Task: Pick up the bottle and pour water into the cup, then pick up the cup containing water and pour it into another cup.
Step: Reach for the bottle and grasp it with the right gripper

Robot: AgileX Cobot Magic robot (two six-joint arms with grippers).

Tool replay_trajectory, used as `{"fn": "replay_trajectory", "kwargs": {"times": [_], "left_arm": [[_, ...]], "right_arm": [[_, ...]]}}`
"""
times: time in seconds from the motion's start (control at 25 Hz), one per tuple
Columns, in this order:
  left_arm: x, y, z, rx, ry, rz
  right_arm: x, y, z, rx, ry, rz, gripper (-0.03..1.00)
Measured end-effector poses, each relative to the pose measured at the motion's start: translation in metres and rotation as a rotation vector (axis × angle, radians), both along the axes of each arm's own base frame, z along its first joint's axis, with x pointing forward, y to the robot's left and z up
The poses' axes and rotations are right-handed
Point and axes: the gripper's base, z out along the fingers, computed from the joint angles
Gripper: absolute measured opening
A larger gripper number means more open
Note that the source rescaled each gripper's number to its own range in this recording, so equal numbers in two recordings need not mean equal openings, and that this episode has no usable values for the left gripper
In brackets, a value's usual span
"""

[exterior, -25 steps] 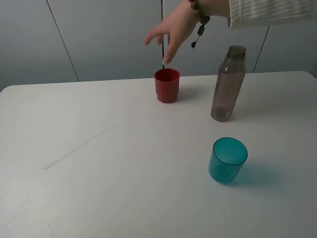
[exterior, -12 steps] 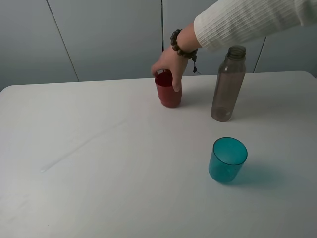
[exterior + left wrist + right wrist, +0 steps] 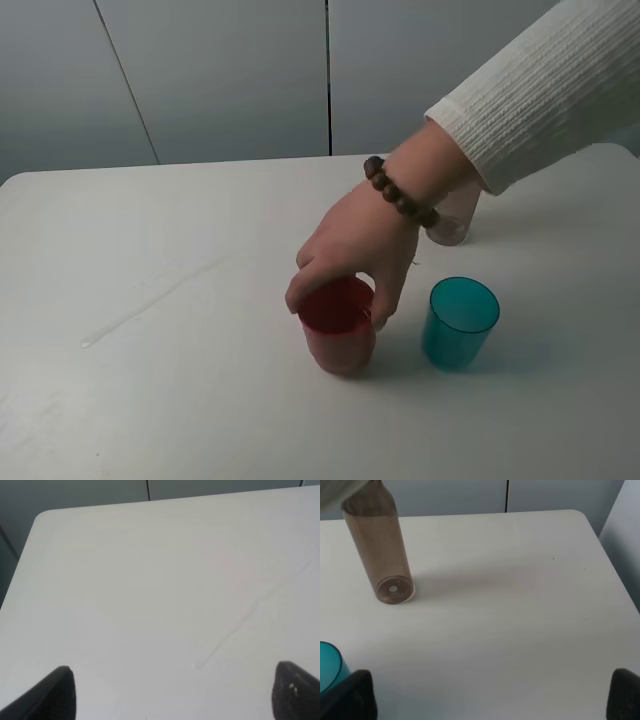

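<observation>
The smoky grey-brown bottle [image 3: 382, 550] stands upright at the back right of the table; in the exterior view a person's sleeve hides all but its base [image 3: 450, 227]. The teal cup [image 3: 460, 322] stands in front of it, and its rim shows at the edge of the right wrist view [image 3: 329, 667]. A person's hand grips the red cup [image 3: 338, 337] just left of the teal cup. My left gripper [image 3: 175, 697] is open over bare table. My right gripper [image 3: 487, 700] is open, short of the bottle and the teal cup. Neither gripper shows in the exterior view.
The person's hand with a bead bracelet [image 3: 400, 198] and a white-sleeved arm [image 3: 520, 105] reach in from the top right across the bottle. A faint wet streak [image 3: 150, 305] runs over the white table [image 3: 180, 400]. The table's right edge [image 3: 615, 575] lies well away from the bottle.
The person's hand took hold of the red cup at the back of the table and brought it forward beside the teal cup. The arm now covers most of the bottle.
</observation>
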Motion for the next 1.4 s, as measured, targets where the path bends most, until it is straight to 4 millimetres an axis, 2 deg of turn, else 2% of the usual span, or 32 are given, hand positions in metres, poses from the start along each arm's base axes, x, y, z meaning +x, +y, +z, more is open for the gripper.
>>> {"fn": "replay_trajectory", "kwargs": {"times": [1.4], "left_arm": [[0.0000,0.0000,0.0000,-0.002,0.000,0.001]], "right_arm": [[0.0000,-0.0001,0.0000,-0.002,0.000,-0.001,0.99]]}}
